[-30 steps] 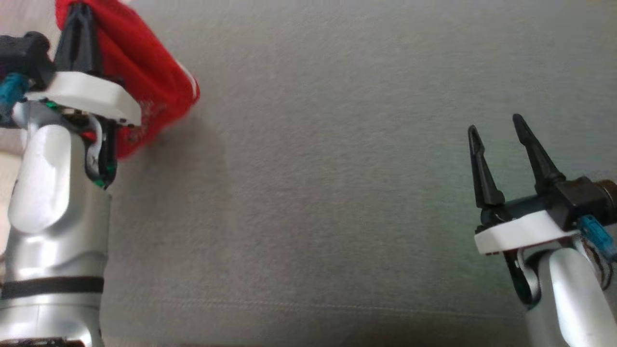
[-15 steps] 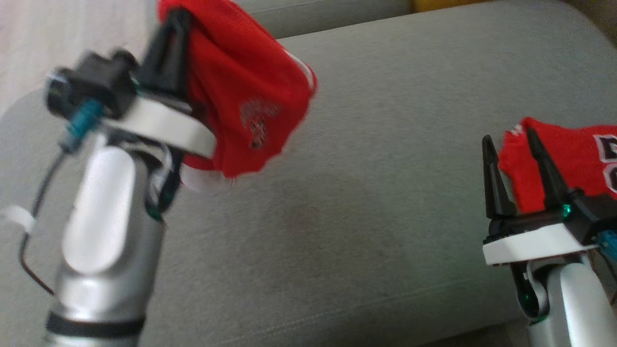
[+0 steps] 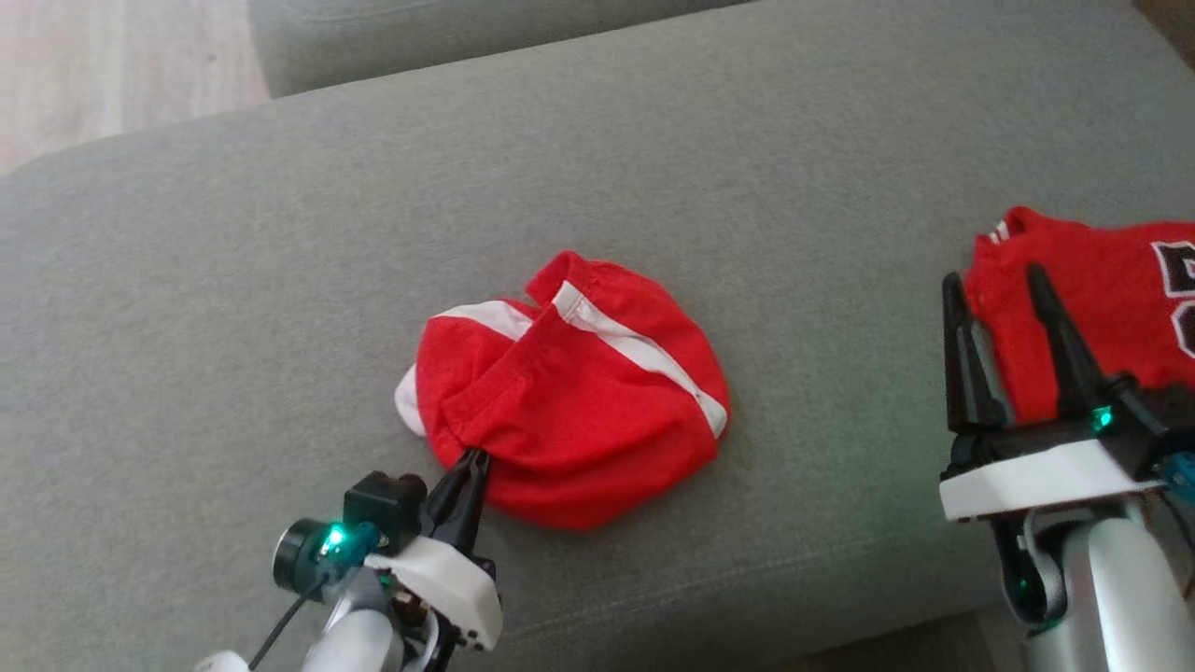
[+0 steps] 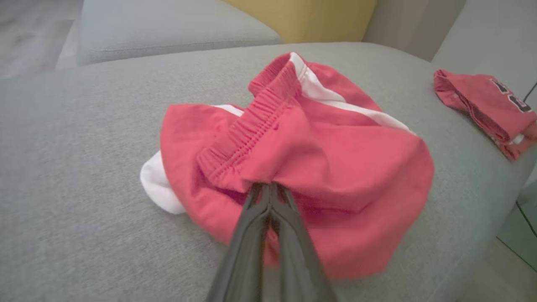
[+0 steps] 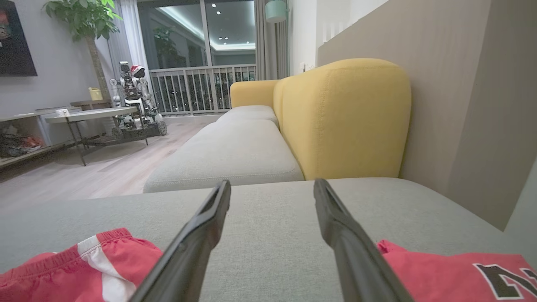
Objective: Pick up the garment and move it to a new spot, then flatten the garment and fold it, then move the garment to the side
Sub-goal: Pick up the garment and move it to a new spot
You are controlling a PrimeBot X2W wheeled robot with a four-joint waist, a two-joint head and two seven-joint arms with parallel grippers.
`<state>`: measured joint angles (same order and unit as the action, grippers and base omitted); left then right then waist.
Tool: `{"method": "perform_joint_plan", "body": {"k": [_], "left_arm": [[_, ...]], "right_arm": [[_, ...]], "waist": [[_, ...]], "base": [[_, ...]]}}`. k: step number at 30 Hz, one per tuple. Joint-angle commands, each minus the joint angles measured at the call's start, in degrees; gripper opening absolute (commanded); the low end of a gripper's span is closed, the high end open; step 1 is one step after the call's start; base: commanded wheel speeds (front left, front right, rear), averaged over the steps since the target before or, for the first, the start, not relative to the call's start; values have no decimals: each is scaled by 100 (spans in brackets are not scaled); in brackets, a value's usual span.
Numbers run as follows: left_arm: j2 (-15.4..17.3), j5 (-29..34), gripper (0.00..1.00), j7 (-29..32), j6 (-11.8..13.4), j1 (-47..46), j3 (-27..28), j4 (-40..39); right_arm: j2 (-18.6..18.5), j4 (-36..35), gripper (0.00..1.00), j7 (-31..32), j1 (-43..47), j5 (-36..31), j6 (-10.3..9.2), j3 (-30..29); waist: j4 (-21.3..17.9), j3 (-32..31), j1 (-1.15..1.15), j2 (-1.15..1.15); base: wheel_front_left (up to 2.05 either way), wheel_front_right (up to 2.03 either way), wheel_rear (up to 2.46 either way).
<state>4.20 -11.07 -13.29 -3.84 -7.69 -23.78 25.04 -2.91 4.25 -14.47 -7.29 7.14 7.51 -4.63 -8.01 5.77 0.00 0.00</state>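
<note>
The garment (image 3: 579, 411) is a pair of red shorts with white side stripes and an elastic waistband. It lies crumpled in the middle of the grey sofa cushion (image 3: 233, 280). My left gripper (image 3: 471, 457) is shut on its near edge, pinching a fold just under the waistband (image 4: 251, 138). In the left wrist view the dark fingers meet in the red cloth (image 4: 319, 167) at the left gripper (image 4: 266, 186). My right gripper (image 3: 993, 275) stands open at the right, holding nothing; the right wrist view shows the same open right gripper (image 5: 272, 182) with the garment's corner (image 5: 84, 268) at lower left.
A second red garment with black-and-white lettering (image 3: 1102, 308) lies at the cushion's right end, under and behind my right fingers. The cushion's front edge runs along the bottom, with wood floor (image 3: 93, 75) at the upper left. A yellow backrest (image 5: 344, 117) rises beyond.
The head view has shifted. The garment hung bunched in the air from my left gripper; now it rests on the cushion, still pinched. The right gripper stays open.
</note>
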Motion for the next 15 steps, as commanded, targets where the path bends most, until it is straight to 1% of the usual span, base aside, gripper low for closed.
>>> {"method": "perform_joint_plan", "body": {"k": [1,2,4,5,6,10,15], "left_arm": [[-47,-131,14,-109,105,-193,191,-176],[-62,-168,100,-129,168,-148,213,-212],[-84,-226,100,-156,321,-68,288,-406],[-84,-226,100,-156,321,-68,288,-406],[-92,-235,100,-163,399,-41,335,-572],[-106,-40,100,-168,723,168,584,-1492],[-111,228,100,-170,1006,679,965,-2464]], "right_arm": [[2,-115,100,-52,-16,13,-2,160],[2,-81,100,-52,13,19,-2,167],[2,-6,100,-52,84,60,-2,205],[2,-6,100,-52,84,60,-2,205],[2,34,100,-52,128,88,-2,216],[2,142,100,-52,324,173,-2,290],[3,167,100,-52,639,263,-2,330]], "waist": [[182,-126,0,0],[252,-187,0,0],[382,-320,0,0],[382,-320,0,0],[464,-400,0,0],[764,-631,0,0],[1081,-881,0,0]], "base": [[0,0,0],[0,0,0],[0,0,0],[0,0,0],[0,0,0],[0,0,0],[0,0,0]]}}
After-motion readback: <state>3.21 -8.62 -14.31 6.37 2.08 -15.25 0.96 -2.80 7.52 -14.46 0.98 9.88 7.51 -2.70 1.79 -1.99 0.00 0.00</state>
